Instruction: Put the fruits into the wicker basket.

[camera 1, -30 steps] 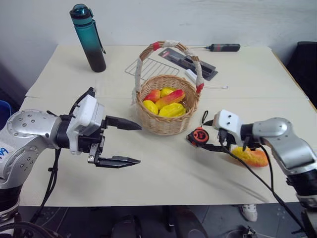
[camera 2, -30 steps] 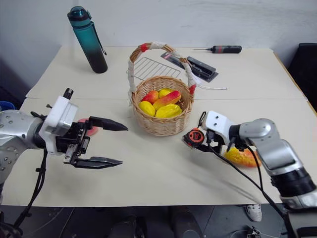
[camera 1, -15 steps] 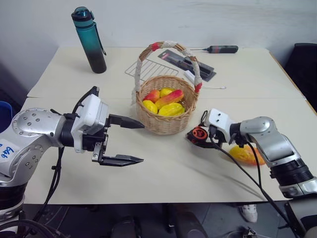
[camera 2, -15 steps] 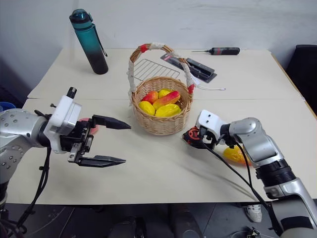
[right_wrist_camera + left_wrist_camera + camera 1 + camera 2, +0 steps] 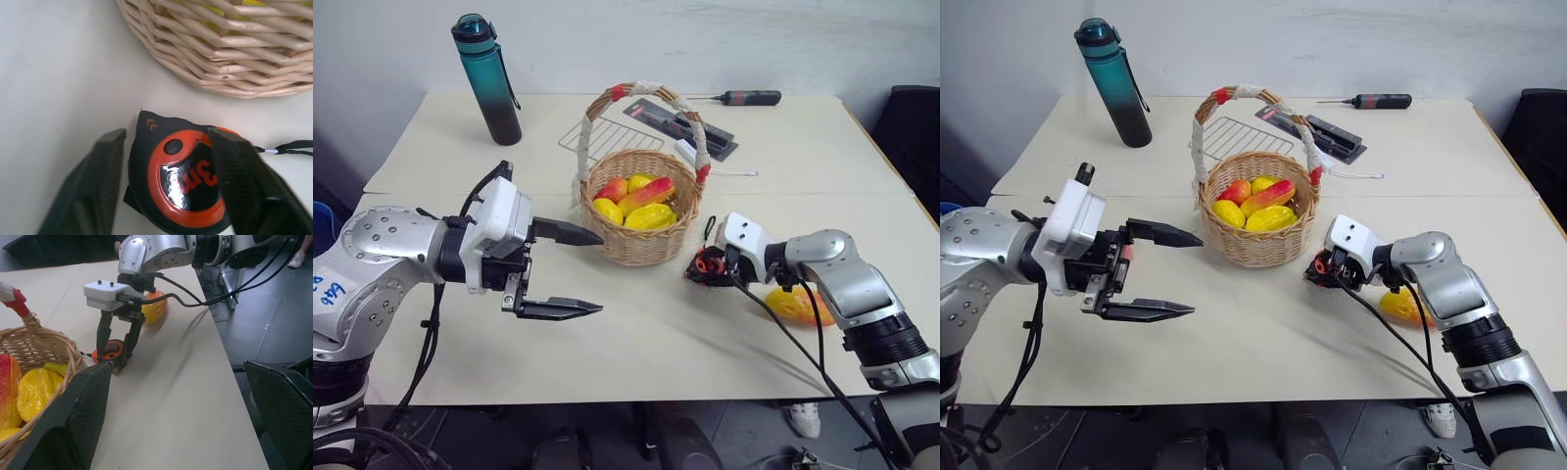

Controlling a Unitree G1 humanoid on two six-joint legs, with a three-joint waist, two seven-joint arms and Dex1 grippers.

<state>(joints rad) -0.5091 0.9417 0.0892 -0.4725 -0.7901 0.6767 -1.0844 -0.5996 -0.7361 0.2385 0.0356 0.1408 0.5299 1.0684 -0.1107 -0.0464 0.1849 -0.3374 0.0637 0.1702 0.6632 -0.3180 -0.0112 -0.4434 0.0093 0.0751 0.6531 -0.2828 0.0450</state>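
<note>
Straddling the tape measure [image 5: 183,178] beside the wicker basket [image 5: 641,240] at mid-desk, right gripper [image 5: 703,270] half-closed, grip uncertain; left gripper [image 5: 576,271] wide open, empty; mango [image 5: 795,305] near the desk's right edge.

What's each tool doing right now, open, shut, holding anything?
Left tool: open, empty, beside the basket.
Right tool: fingers around the tape measure; firm grip cannot be told.
</note>
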